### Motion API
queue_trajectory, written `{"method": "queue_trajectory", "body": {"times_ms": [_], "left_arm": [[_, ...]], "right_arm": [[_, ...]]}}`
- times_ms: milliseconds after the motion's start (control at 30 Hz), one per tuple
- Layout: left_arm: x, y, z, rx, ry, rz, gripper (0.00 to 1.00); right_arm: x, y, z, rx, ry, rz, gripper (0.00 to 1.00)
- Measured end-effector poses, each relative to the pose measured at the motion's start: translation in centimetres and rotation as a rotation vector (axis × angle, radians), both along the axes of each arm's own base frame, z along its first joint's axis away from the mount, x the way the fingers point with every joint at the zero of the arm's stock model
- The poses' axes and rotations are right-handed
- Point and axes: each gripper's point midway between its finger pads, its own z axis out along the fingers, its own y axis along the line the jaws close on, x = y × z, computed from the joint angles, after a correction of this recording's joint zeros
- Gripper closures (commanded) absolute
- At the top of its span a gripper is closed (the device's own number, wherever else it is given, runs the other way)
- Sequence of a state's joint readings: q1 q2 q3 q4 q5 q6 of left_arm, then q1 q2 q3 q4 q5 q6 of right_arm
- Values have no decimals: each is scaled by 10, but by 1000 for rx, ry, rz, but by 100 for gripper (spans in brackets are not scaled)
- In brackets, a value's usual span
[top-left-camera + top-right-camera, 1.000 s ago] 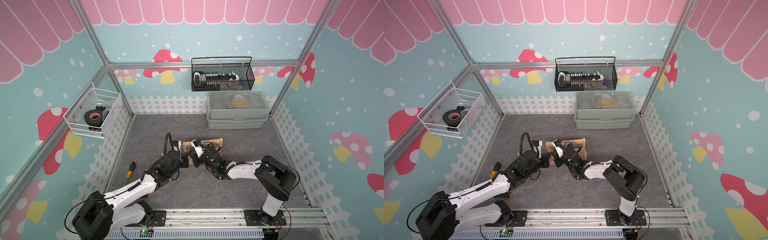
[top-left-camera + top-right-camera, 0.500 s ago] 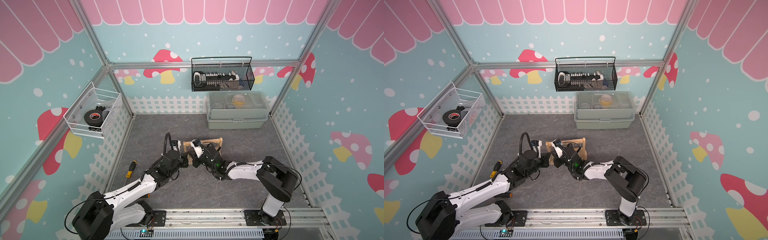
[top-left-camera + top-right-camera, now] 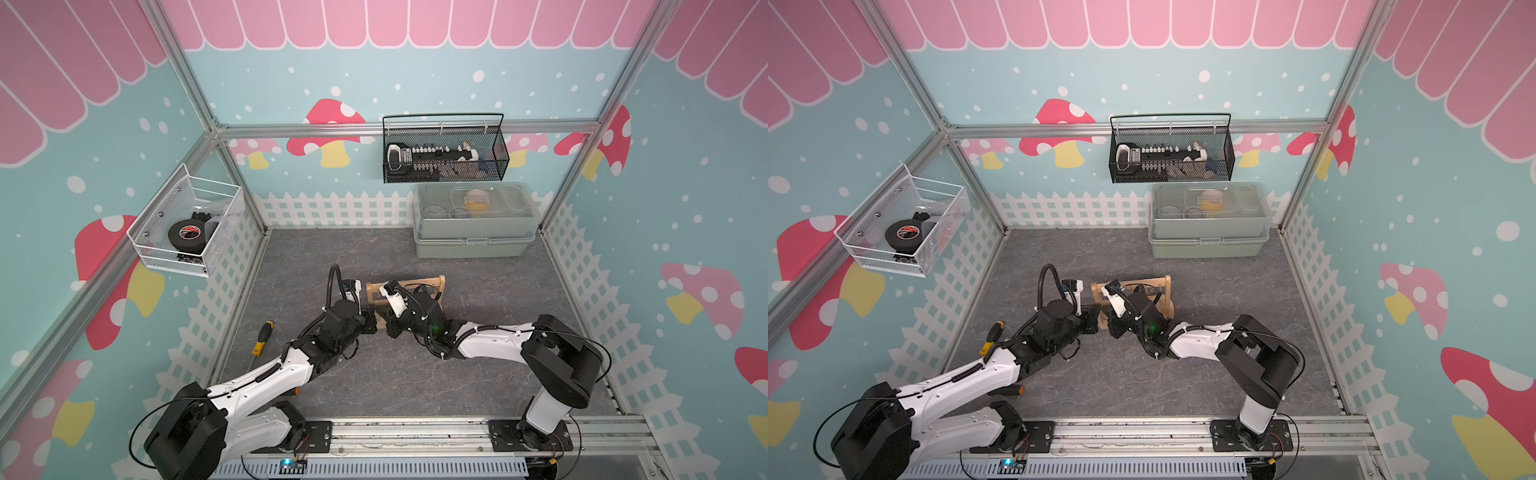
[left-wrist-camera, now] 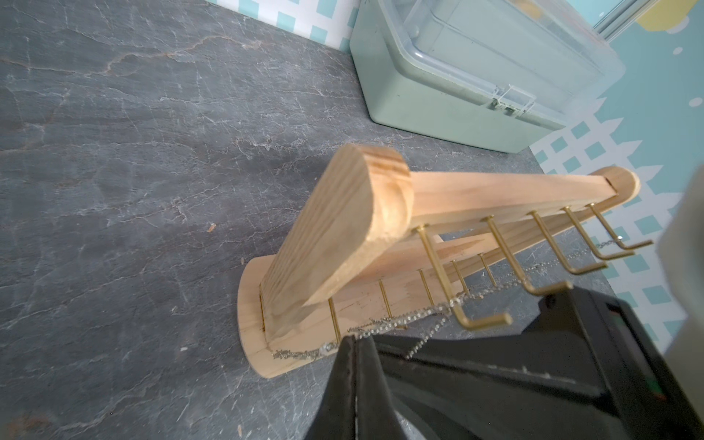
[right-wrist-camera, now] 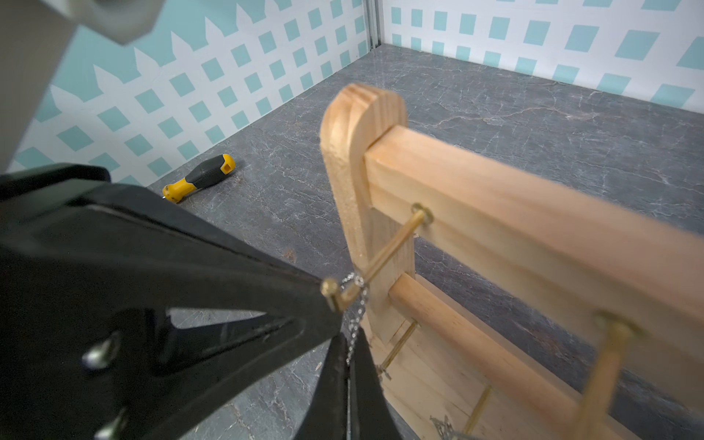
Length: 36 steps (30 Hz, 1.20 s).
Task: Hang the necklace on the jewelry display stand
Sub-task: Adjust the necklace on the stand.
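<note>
Necklace (image 4: pixel 400 322): thin silver chain, caught on the end hook (image 4: pixel 485 322) of the jewelry display stand (image 4: pixel 335 228), by the upright nearest both tools. In the left wrist view one stretch runs from that hook's bend down to the tip of the L tool (image 4: pixel 352 343). A loose bunch lies on the stand's base, another strand hangs across the R tool's black finger, and a fainter stretch runs on under the further hooks. L tool: jaws fully together, chain coming out at the tip, so pinched on the necklace.

In the right wrist view the chain loops round the same hook's bend and drops into the seam of the R tool (image 5: pixel 348 343). Its jaws are closed on the chain, no gap, and the hook's tip sits against the L tool's finger.

Stand is upright on its flat base, approx mid-bench (image 3: pixel 374 386). In both top views the arms partly hide it, and the tools meet tip to tip at its end nearer the bench's left edge. Chain is too fine to see there.

Outward:
- Grey-green lidded box (image 3: pixel 473 245) at back edge, toward back right corner, well apart from stand.
- Screwdriver (image 3: pixel 262 338), yellow/black handle, near left edge.
- Black mesh basket (image 3: pixel 444 176) on back wall above the box.
- White wire basket (image 3: pixel 183 255) on left wall w/ black tape roll (image 3: pixel 187 235) inside.
</note>
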<state>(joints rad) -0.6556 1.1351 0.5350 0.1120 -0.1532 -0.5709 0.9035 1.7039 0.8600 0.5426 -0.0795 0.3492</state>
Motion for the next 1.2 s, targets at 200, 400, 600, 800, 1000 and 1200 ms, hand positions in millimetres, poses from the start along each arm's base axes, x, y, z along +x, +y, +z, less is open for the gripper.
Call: {"method": "queue_trajectory", "body": {"times_ms": [200,400,600,800,1000,1200], "left_arm": [[0,0,0,-1,-1,-1,100],[0,0,-1,1,3,-1,100],[0,-2,-4,3,12,-7,100],[0,-2,-7,9,19,-7,100],[0,-1,-8,10,20,-6,100],[0,-1,-8,13,23,-6,100]], "right_arm": [[4,-5,-3,-22,-1,-34,98],[7,-11,-8,-49,4,-64,97],[13,-16,-9,-64,-9,-109,97],[16,-18,-9,-68,-15,-125,94],[17,-18,-9,-72,-19,-128,93],[18,-17,-8,-70,-22,-126,90]]}}
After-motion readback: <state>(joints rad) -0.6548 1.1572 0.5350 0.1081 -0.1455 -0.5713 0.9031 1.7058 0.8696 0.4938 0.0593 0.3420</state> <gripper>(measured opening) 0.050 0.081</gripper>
